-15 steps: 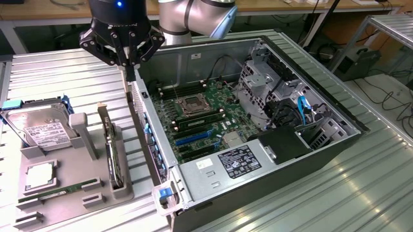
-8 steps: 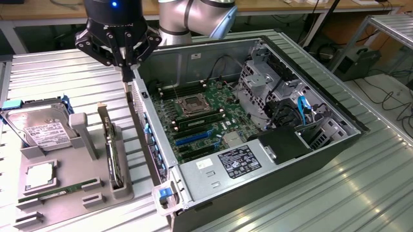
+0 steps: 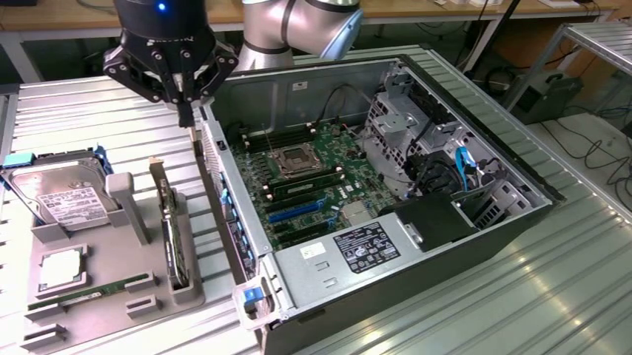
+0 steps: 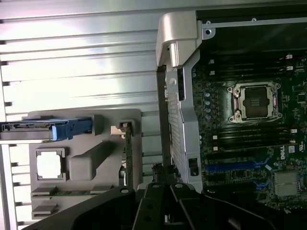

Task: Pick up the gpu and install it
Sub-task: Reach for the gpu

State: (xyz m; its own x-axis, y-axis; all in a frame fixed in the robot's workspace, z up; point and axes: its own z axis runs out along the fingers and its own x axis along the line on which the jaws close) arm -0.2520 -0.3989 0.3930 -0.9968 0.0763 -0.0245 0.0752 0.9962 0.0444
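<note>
While the gripper (image 3: 183, 118) hangs with its fingers pressed together on nothing beside the computer case's (image 3: 286, 92) rim, the gpu (image 3: 174, 233) stands on edge in the grey holder (image 3: 118, 255), at six o'clock from it in the exterior view.

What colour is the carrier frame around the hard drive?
Blue. The carrier frame shows best in the exterior view.

Top edge cutting off arm (image 3: 296, 26), gpu (image 3: 175, 240) edge-on, face hidden, drive label (image 3: 64, 207) unreadable
</note>
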